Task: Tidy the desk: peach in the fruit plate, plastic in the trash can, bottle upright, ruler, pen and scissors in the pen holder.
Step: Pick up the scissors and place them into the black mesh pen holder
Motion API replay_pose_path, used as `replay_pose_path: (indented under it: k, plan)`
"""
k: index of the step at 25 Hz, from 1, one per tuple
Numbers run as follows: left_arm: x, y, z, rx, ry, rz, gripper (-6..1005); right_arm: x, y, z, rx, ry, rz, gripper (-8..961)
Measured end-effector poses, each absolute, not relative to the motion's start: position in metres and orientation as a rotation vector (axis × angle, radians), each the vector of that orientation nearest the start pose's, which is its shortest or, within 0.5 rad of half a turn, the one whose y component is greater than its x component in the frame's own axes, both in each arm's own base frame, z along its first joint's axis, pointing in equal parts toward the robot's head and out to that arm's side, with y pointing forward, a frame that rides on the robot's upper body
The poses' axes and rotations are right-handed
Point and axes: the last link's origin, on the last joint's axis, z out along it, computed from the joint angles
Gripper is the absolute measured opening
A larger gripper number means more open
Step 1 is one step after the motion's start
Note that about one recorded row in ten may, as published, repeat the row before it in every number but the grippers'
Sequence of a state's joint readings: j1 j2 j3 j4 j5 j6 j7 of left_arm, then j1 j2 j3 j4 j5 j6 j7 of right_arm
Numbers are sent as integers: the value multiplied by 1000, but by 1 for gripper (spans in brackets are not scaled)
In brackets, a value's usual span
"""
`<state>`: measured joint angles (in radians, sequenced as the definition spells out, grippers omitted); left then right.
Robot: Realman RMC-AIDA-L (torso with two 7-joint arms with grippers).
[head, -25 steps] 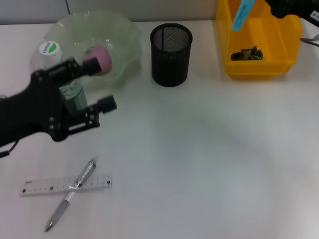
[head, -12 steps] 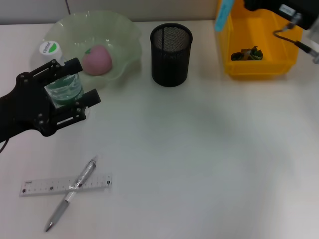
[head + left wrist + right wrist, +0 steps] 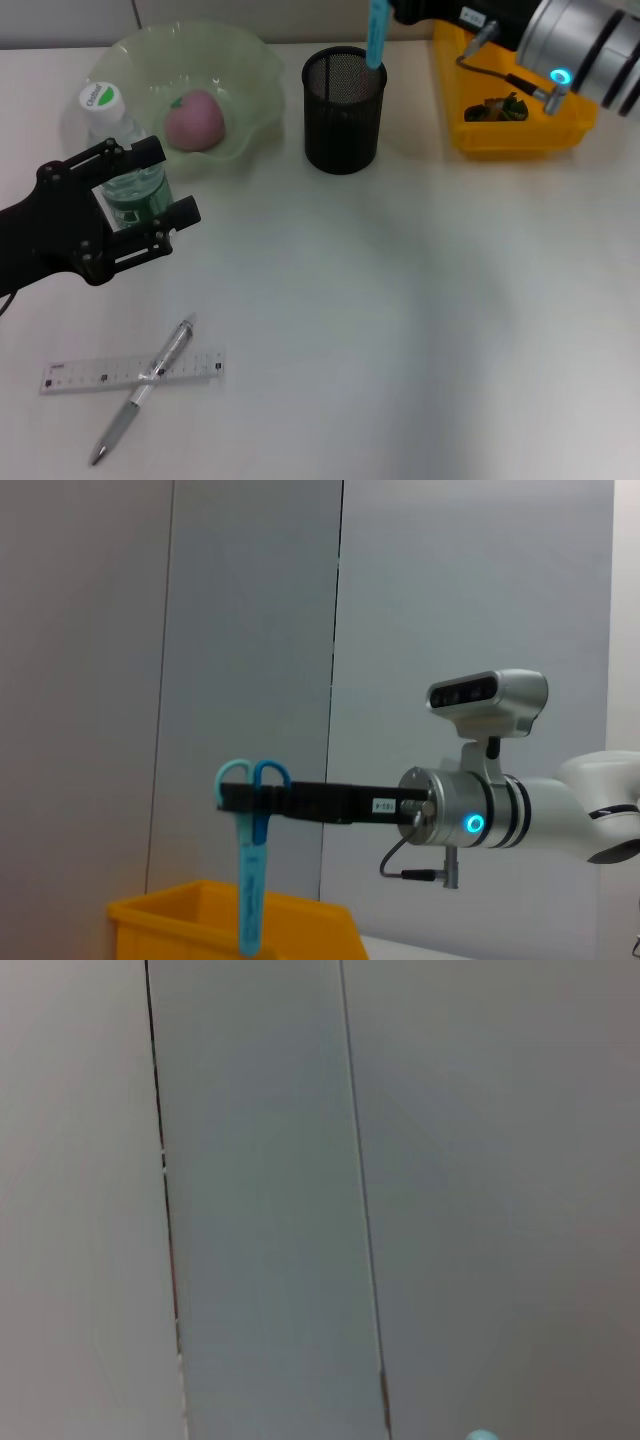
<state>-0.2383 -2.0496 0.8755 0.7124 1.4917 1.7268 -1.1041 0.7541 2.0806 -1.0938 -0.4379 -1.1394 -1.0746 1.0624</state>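
On your left, the bottle (image 3: 122,165) stands upright beside the fruit plate (image 3: 245,75), which already holds the peach (image 3: 192,120). The left gripper (image 3: 128,208) has its fingers spread in the air near the bottle, not around it. The ruler (image 3: 132,371) and pen (image 3: 142,391) lie crossed on the counter (image 3: 400,320), both left to do. The right gripper (image 3: 250,798) pinches the scissors (image 3: 377,30) by the handles, blades down above the pen holder (image 3: 343,97). Plastic sits in the trash can (image 3: 580,95).
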Motion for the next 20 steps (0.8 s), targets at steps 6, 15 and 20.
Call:
replay_pose_path:
  k: [6,15,20]
  plan:
    - [-281,272,36,-2477,-322,-1033,756,161,432,-38,-2317,355,922,125]
    - [-278,277,34,-2477,-298,-1021,755,161,440,-41,-2226,326,901,129]
    - [-274,280,33,-2481,-286,-1026,755,158,440,-43,-2236,323,898,131]
